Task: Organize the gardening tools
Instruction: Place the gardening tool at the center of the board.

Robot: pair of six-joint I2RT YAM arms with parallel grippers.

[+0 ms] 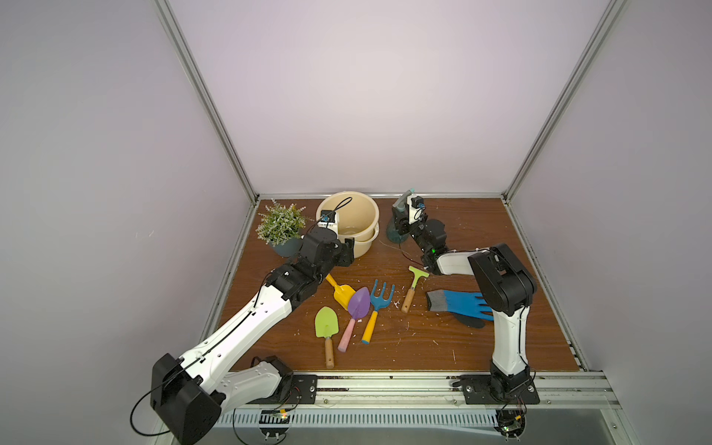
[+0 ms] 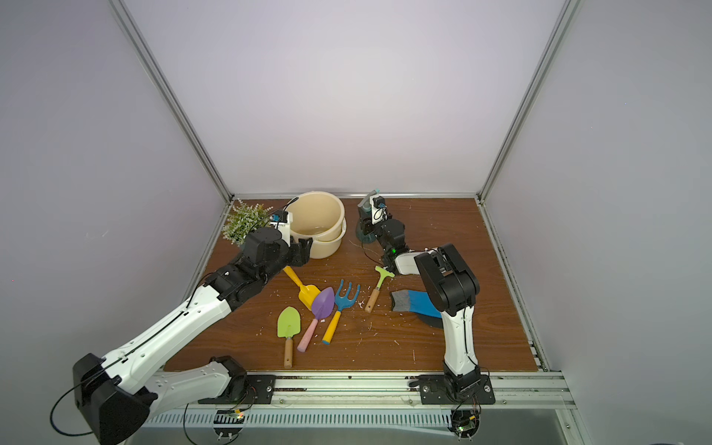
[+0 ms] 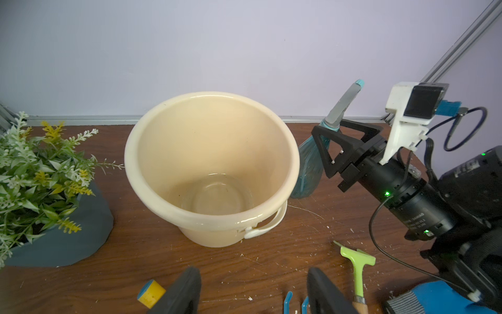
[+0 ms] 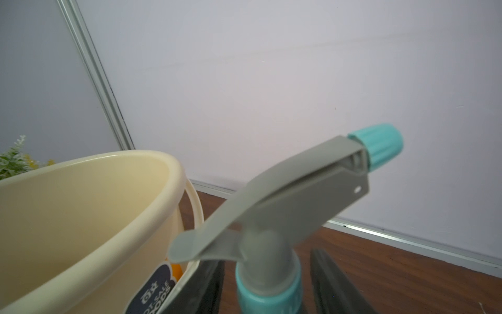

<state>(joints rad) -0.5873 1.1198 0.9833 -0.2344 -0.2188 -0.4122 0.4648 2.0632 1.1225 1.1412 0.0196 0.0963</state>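
On the brown bench [image 1: 424, 346] my right tool [image 1: 400, 219] stands apart around the spray bottle [image 1: 397, 239] neck; I should stay centred there. Also my left tool [image 3: 252, 274] is apart, empty.

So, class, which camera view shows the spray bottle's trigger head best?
The right wrist view: the spray bottle head fills the frame, trigger and nozzle clear. The left wrist view shows it smaller, partly behind the right gripper; in both top views it is tiny and mostly covered.
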